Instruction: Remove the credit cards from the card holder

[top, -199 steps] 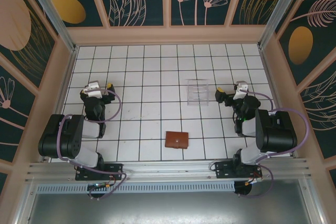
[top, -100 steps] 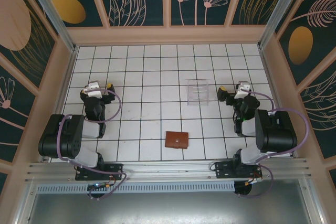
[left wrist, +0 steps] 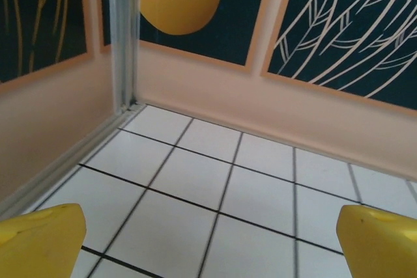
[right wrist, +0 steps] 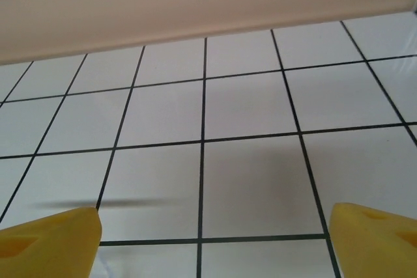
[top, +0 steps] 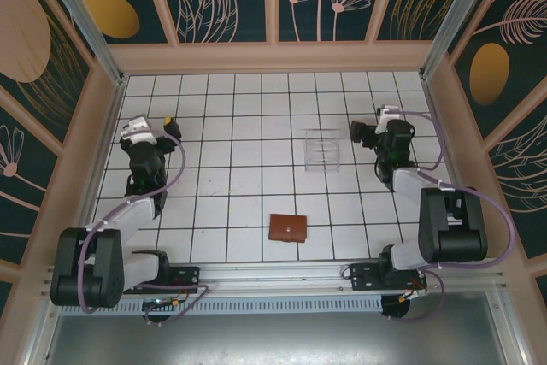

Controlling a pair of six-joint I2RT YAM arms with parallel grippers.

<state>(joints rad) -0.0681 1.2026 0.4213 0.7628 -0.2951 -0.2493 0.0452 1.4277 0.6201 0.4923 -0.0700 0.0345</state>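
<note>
Card holder point(top: 288, 228) far from left end effector point(left wrist: 210, 239), right end effector point(right wrist: 212, 237), both agape, empty

White tiled floor point(top: 239, 126), dark leaf-patterned walls point(top: 342, 14), peach trim point(top: 273, 57)

Left claw point(left wrist: 208, 244), right claw point(right wrist: 212, 242) agape.

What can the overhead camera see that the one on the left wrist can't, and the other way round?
Overhead: the closed brown wallet, a clear box and the right gripper. Left wrist: a close look at the left gripper, its yellow fingertips wide apart, facing a corner post. Both: white floor tiles and the patterned walls.
</note>
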